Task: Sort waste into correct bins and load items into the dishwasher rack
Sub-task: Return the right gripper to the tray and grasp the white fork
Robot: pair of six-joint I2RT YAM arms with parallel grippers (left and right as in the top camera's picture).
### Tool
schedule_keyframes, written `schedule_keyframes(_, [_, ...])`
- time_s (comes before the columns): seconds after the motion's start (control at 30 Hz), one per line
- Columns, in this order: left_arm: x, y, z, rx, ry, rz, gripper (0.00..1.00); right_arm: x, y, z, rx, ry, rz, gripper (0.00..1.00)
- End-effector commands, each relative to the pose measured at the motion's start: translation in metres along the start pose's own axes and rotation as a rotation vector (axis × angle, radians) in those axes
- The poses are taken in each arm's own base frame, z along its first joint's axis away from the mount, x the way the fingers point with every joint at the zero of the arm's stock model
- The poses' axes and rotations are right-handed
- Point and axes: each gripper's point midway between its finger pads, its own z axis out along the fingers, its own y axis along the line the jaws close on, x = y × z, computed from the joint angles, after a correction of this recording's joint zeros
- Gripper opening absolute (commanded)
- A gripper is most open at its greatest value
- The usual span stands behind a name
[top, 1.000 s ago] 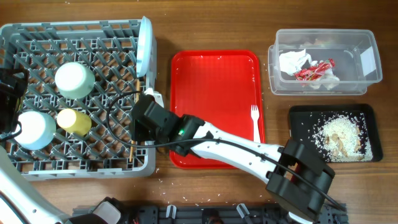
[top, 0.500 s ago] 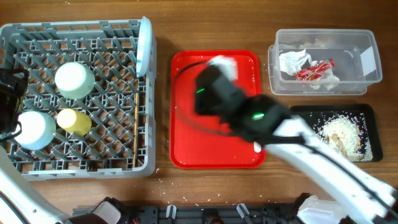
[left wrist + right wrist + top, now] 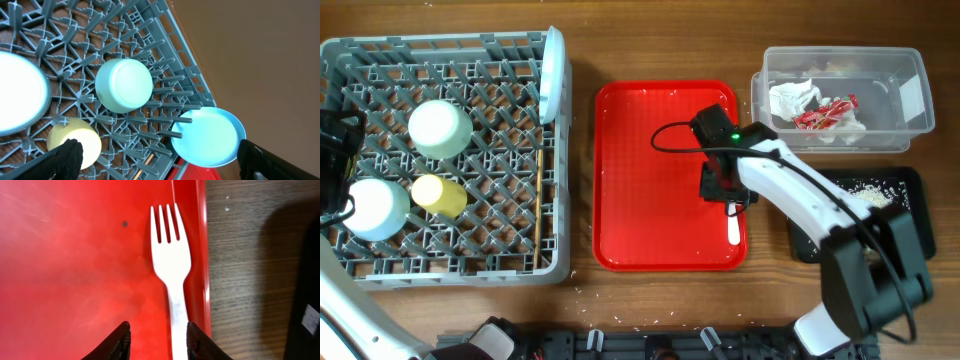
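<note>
The white fork (image 3: 733, 228) lies along the right edge of the red tray (image 3: 650, 170). My right gripper (image 3: 725, 186) is open just above it; in the right wrist view the fork (image 3: 170, 275) has its handle between the fingertips (image 3: 159, 342), close to the right finger. The grey rack (image 3: 450, 265) holds two pale bowls (image 3: 440, 128) (image 3: 375, 208), a yellow cup (image 3: 438, 196), chopsticks (image 3: 537, 200) and an upright plate (image 3: 552, 75). My left gripper (image 3: 332, 160) is open and empty (image 3: 162, 160) over the rack's left side.
The clear tub (image 3: 910, 120) at the back right holds the napkin (image 3: 793, 98) and red wrapper (image 3: 825, 114). The black tray (image 3: 910, 185) with rice crumbs (image 3: 865, 190) lies right of the red tray, partly hidden by my right arm. Crumbs dot the table.
My right arm has swung from the rack's right edge, by the chopsticks, across the red tray to the fork. The left arm has not moved.
</note>
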Motion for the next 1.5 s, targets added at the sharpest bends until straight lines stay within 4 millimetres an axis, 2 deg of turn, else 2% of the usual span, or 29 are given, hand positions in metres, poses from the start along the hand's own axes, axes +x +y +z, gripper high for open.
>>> schedule_keyframes(0.0, [-0.001,0.002,0.000,-0.004,-0.003,-0.013,1.00,0.008,-0.010,0.035,0.104,0.073,-0.047,0.53])
schedule_keyframes(0.1, [-0.001,0.002,0.000,-0.004,-0.003,-0.013,1.00,0.014,-0.012,0.049,0.132,0.115,-0.073,0.54])
schedule_keyframes(0.17, [-0.001,0.002,0.000,-0.004,-0.003,-0.013,1.00,0.018,-0.012,0.053,0.128,0.132,-0.074,0.51])
schedule_keyframes(0.2, [-0.001,0.002,0.000,-0.004,-0.003,-0.013,1.00,0.022,-0.004,0.053,0.082,0.155,-0.096,0.43])
schedule_keyframes(0.27, [-0.001,0.002,0.000,-0.004,-0.003,-0.013,1.00,0.027,0.014,0.053,-0.024,0.190,-0.134,0.35])
schedule_keyframes(0.37, [-0.001,0.002,0.000,-0.005,-0.003,-0.013,1.00,0.029,0.030,0.052,-0.113,0.204,-0.140,0.32])
schedule_keyframes(0.43, [-0.001,0.002,0.000,-0.004,-0.003,-0.013,1.00,0.030,0.038,0.051,-0.156,0.213,-0.154,0.25])
schedule_keyframes(0.5, [-0.001,0.002,0.000,-0.004,-0.003,-0.013,1.00,0.032,0.047,0.048,-0.214,0.227,-0.170,0.22])
schedule_keyframes(0.53, [-0.001,0.002,0.000,-0.005,-0.003,-0.013,1.00,0.032,0.054,0.047,-0.250,0.228,-0.184,0.23])
schedule_keyframes(0.63, [-0.001,0.002,0.000,-0.004,-0.003,-0.013,1.00,0.028,0.048,0.049,-0.213,0.203,-0.201,0.23])
schedule_keyframes(0.67, [-0.001,0.002,0.000,-0.004,-0.003,-0.013,1.00,0.028,0.047,0.050,-0.212,0.201,-0.208,0.17])
schedule_keyframes(0.7, [-0.001,0.002,0.000,-0.004,-0.003,-0.013,1.00,0.027,0.049,0.049,-0.219,0.202,-0.192,0.04])
schedule_keyframes(0.83, [-0.001,0.002,0.000,-0.004,-0.003,-0.013,1.00,0.020,0.053,0.041,-0.224,0.197,-0.146,0.04])
schedule_keyframes(1.0, [-0.001,0.002,0.000,-0.004,-0.003,-0.013,1.00,0.003,0.074,0.012,-0.315,0.177,-0.149,0.04])
schedule_keyframes(1.07, [-0.001,0.002,0.000,-0.004,-0.003,-0.013,1.00,-0.002,0.076,0.003,-0.331,0.150,-0.147,0.04])
schedule_keyframes(1.33, [-0.001,0.002,0.000,-0.004,-0.003,-0.013,1.00,0.002,0.082,-0.002,-0.368,0.167,-0.150,0.04])
schedule_keyframes(1.43, [-0.001,0.002,0.000,-0.004,-0.003,-0.013,1.00,0.002,0.077,0.000,-0.340,0.162,-0.152,0.05])
schedule_keyframes(1.47, [-0.001,0.002,0.000,-0.004,-0.003,-0.013,1.00,0.006,0.072,0.001,-0.317,0.179,-0.150,0.18])
